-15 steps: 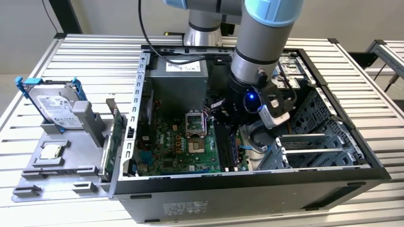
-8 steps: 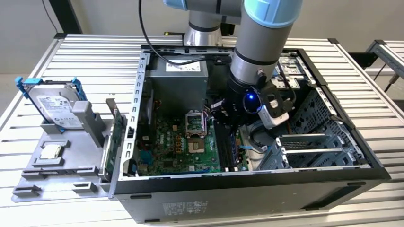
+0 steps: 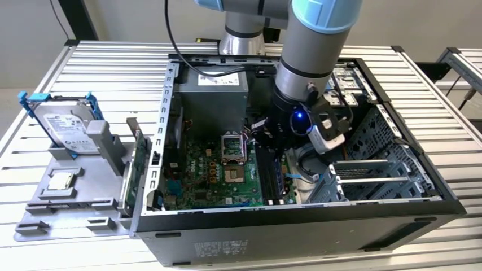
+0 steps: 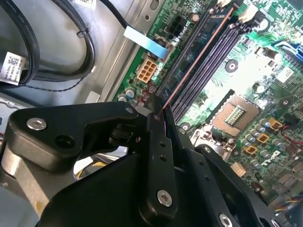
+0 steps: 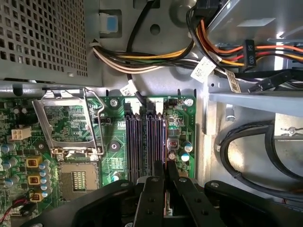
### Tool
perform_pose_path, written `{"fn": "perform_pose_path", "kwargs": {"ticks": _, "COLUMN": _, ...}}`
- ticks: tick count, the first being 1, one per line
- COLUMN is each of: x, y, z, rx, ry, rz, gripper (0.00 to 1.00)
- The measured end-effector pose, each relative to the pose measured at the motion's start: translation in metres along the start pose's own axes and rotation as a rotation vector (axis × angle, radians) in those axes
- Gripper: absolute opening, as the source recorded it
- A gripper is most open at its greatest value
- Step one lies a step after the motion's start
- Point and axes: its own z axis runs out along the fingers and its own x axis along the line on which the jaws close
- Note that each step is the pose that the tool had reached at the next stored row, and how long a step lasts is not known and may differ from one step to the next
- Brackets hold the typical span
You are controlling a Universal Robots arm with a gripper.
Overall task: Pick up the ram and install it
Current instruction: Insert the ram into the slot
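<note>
My gripper [image 3: 281, 149] reaches down inside the open computer case [image 3: 301, 217], over the motherboard's memory slots [image 5: 142, 142]. Both wrist views show its black fingers [image 5: 154, 189] pressed close together on the ram [image 4: 194, 64], which appears edge-on as a thin line. The ram [image 5: 165, 142] runs along the slot nearest the case's metal wall, between that slot's end clips. How deep it sits in the slot cannot be told. The neighbouring dark slots [image 4: 213, 61] hold nothing.
The open CPU socket [image 5: 71, 137] lies beside the slots. Bundled cables [image 5: 156, 56] and black cables [image 4: 57, 52] run close to the gripper. At the exterior view's left, a hard drive [image 3: 68, 132] stands on a grey tray [image 3: 45, 212], and a drive cage [image 3: 376, 169] is at the right.
</note>
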Motion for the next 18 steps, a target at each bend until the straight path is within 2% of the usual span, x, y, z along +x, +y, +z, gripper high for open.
{"fn": "perform_pose_path", "kwargs": {"ticks": 5, "x": 0.0001, "y": -0.0017, "z": -0.0006, "rx": -0.0076, "ry": -0.0001, "rz": -0.011, "gripper": 0.0}}
{"fn": "perform_pose_path", "kwargs": {"ticks": 18, "x": 0.0013, "y": -0.0036, "z": -0.0002, "rx": -0.0071, "ry": -0.0011, "rz": -0.042, "gripper": 0.0}}
